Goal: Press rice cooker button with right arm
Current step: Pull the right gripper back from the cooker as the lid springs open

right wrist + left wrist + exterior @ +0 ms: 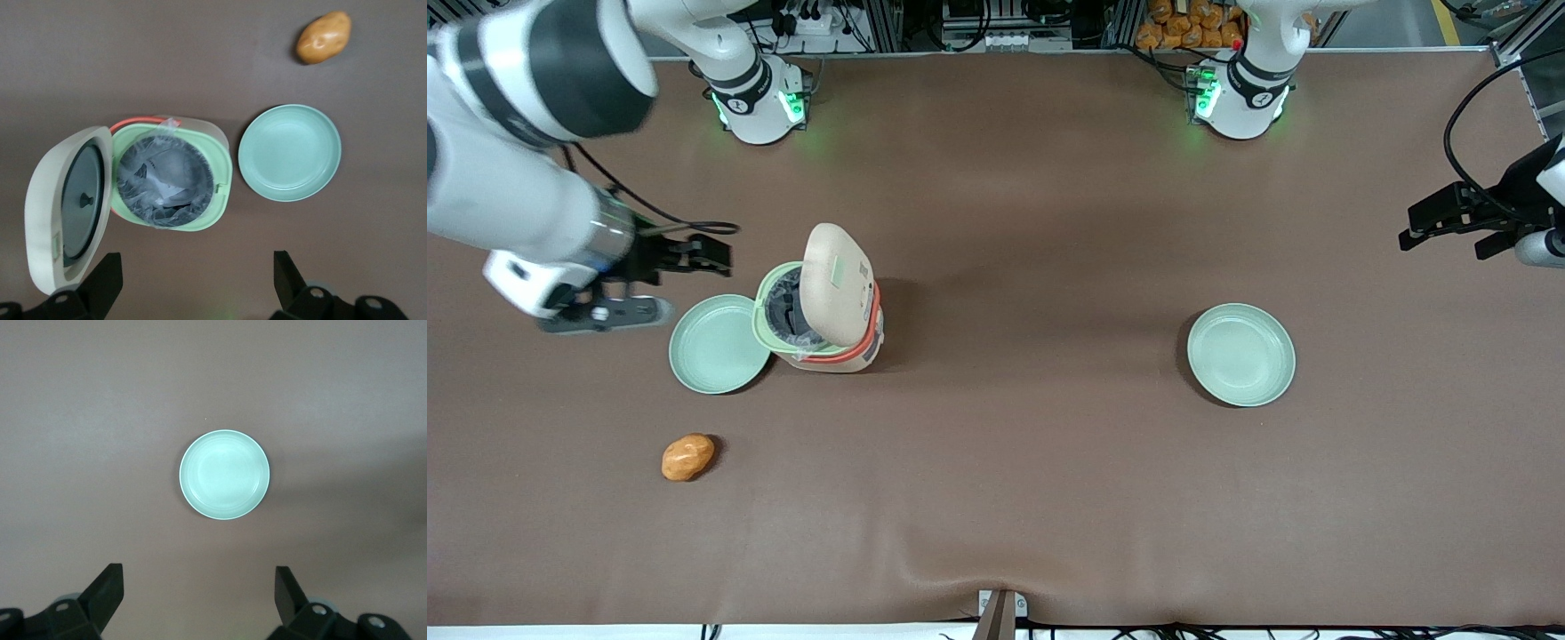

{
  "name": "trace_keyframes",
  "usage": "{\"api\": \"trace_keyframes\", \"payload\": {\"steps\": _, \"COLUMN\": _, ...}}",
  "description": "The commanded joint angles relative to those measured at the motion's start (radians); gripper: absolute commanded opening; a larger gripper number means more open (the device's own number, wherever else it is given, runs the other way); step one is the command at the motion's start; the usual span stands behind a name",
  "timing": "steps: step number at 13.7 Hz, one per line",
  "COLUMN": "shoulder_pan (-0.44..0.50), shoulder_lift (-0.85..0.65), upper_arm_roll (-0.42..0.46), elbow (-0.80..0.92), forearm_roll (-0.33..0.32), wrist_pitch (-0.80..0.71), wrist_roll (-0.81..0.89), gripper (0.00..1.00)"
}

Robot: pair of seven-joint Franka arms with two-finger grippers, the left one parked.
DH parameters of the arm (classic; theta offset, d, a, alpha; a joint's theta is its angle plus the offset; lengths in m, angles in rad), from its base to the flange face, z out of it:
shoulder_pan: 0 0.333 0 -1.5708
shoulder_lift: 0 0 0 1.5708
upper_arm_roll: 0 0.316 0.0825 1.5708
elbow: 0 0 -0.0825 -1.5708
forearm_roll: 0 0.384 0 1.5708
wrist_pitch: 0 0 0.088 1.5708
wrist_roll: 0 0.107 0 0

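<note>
so the small cream-beige rice cooker with the orange-red band (pixel 831 338) sits on the brown surface (pixel 1049 498) toward the working arm's end, and its cream lid (pixel 836 283) is flipped up and standing open, showing the pale green inner rim (pixel 220 173) and a dark pot lined with crinkly clear plastic (pixel 165 177). the small pale green rounded-square button (pixel 842 269) is on the raised lid's outer face. the white right arm with dark grey bands (pixel 516 151) reaches over that end of the surface, and its black two-finger claw (pixel 694 255) hangs in the air beside the cooker, apart from it, with the fingers (pixel 103 280) spread wide and nothing between them. a round pale green plate (pixel 719 344) lies just beside the cooker, its edge right up against the base in the front view. an orange-brown potato-like lump (pixel 687 457) lies nearer the front camera than that plate. a second round pale green plate (pixel 1240 354) sits well apart, toward the parked arm's end.
</note>
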State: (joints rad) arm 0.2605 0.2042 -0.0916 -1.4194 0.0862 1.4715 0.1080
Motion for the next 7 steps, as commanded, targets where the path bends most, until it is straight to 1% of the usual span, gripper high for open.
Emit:
{"api": "trace_keyframes", "payload": {"steps": 1, "shoulder_pan": -0.082, "shoulder_lift": -0.038, "upper_arm_roll": 0.010, "elbow": 0.008, "forearm_roll": -0.010, "wrist_pitch": -0.013, "wrist_roll": -0.010, "gripper": 1.00}}
{"api": "trace_keyframes", "payload": {"steps": 3, "shoulder_pan": -0.134, "shoulder_lift": -0.055, "upper_arm_roll": 0.010, "elbow": 0.005, "forearm_roll": -0.019, "wrist_pitch": -0.013, "wrist_roll": -0.011, "gripper": 1.00}}
{"api": "trace_keyframes", "payload": {"steps": 4, "shoulder_pan": -0.157, "shoulder_lift": -0.063, "upper_arm_roll": 0.010, "elbow": 0.002, "forearm_roll": -0.034, "wrist_pitch": -0.013, "wrist_roll": -0.016, "gripper": 1.00}}
{"api": "trace_keyframes", "payload": {"steps": 6, "shoulder_pan": -0.182, "shoulder_lift": -0.084, "upper_arm_roll": 0.016, "elbow": 0.001, "forearm_roll": -0.083, "wrist_pitch": -0.013, "wrist_roll": -0.097, "gripper": 1.00}}
{"api": "trace_keyframes", "payload": {"steps": 7, "shoulder_pan": -0.200, "shoulder_lift": -0.092, "upper_arm_roll": 0.021, "elbow": 0.001, "forearm_roll": -0.092, "wrist_pitch": -0.011, "wrist_roll": -0.125, "gripper": 1.00}}
